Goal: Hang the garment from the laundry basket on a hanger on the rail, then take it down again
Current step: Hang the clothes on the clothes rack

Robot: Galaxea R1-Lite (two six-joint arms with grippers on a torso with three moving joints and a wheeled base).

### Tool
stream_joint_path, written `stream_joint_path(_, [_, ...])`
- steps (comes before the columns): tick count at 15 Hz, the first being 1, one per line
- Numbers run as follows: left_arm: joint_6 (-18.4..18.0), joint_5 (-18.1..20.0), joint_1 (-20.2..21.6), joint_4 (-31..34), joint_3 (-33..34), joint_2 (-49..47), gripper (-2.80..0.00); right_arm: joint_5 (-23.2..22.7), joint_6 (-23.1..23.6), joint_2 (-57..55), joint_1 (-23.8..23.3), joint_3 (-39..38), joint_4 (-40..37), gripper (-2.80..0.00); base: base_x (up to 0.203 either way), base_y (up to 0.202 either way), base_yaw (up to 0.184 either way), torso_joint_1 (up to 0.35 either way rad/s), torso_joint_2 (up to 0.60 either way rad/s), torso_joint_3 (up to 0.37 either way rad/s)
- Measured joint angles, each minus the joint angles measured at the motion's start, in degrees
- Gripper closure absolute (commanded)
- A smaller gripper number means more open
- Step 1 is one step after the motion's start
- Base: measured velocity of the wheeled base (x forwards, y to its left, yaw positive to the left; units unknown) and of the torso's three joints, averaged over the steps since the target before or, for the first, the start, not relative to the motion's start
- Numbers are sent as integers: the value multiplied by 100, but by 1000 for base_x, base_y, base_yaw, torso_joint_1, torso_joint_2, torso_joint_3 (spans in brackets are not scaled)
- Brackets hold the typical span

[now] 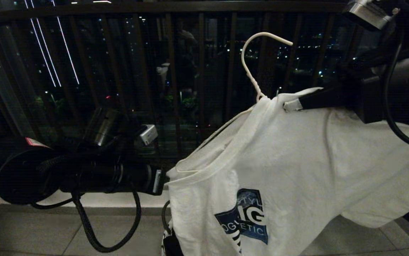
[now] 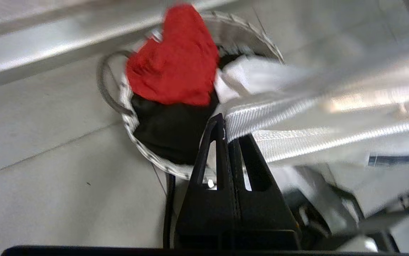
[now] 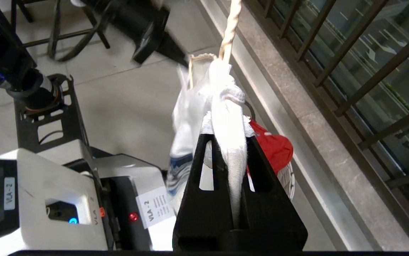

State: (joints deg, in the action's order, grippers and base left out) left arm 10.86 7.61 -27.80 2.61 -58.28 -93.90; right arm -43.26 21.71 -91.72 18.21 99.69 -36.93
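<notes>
Both grippers are clamping the garment (image 1: 290, 170) mid-air before the balcony railing (image 1: 176, 64): right gripper (image 1: 291, 105) pinching the shoulder beside the hanger (image 1: 252, 67) neck, left gripper (image 1: 162, 182) probably nipping the collar edge. Soft, light, floppy cloth; grip along the hanger-backed shoulder seam, where it's stiffest.

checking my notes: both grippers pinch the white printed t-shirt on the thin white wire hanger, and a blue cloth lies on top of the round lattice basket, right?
Nearly: the cloth on the round white lattice basket is red, not blue, as the left wrist view shows. The left gripper and right gripper do pinch the white printed T-shirt on the thin white wire hanger.
</notes>
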Motion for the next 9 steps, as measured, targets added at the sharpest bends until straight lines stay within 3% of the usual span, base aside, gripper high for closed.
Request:
stream_joint_path(3, [3,-4,237,0,-120,16,0,2,132,22,-39,-123,2,0,0,0,0,0,0,0])
stream_joint_path(9, [10,19,266,11,-186,155,0,-17,299,-181,10,-307,11,0,0,0,0,0,0,0])
